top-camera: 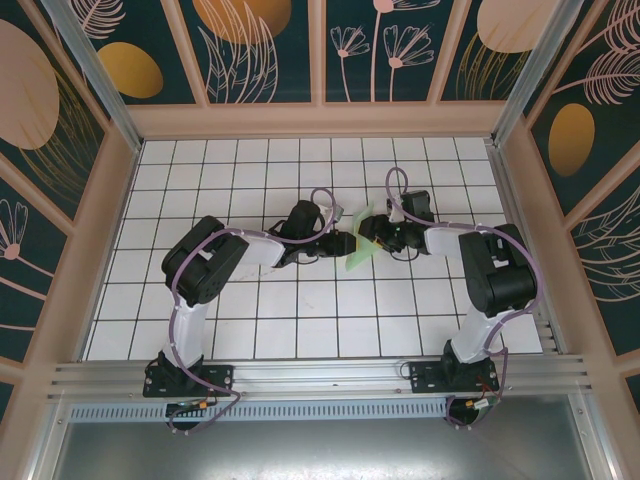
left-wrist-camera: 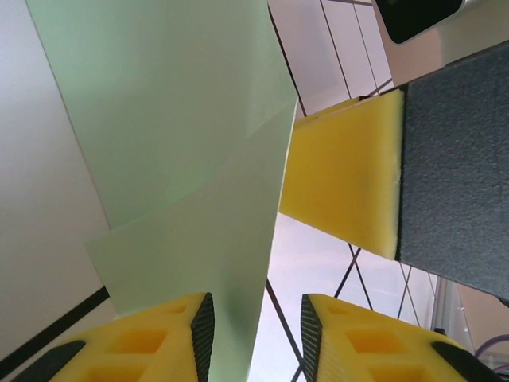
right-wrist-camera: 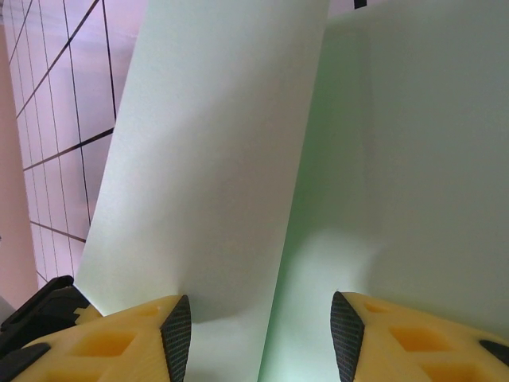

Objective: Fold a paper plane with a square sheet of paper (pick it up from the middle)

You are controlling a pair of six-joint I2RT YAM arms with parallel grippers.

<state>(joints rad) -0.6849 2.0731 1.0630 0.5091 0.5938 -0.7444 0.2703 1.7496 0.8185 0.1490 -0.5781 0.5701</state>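
Note:
The square sheet of paper [top-camera: 362, 248] is a pale mint-green creased shape standing between my two grippers at mid-table. My left gripper [top-camera: 335, 243] reaches it from the left and my right gripper [top-camera: 385, 240] from the right. In the left wrist view the folded paper [left-wrist-camera: 183, 159] runs down along the inner pad of the left finger. The left gripper [left-wrist-camera: 256, 318] is open, with bare tile showing in the gap. A yellow finger [left-wrist-camera: 342, 175] of the right gripper is close by. In the right wrist view the paper [right-wrist-camera: 231, 159] spans the wide gap of the open right gripper [right-wrist-camera: 261, 318], a fold edge running between the pads.
The white gridded table [top-camera: 300, 320] lies inside beige side walls [top-camera: 120, 190]. A metal rail [top-camera: 320, 375] carrying both arm bases runs along the near edge. Both arms bend inward, with purple cables looping over them.

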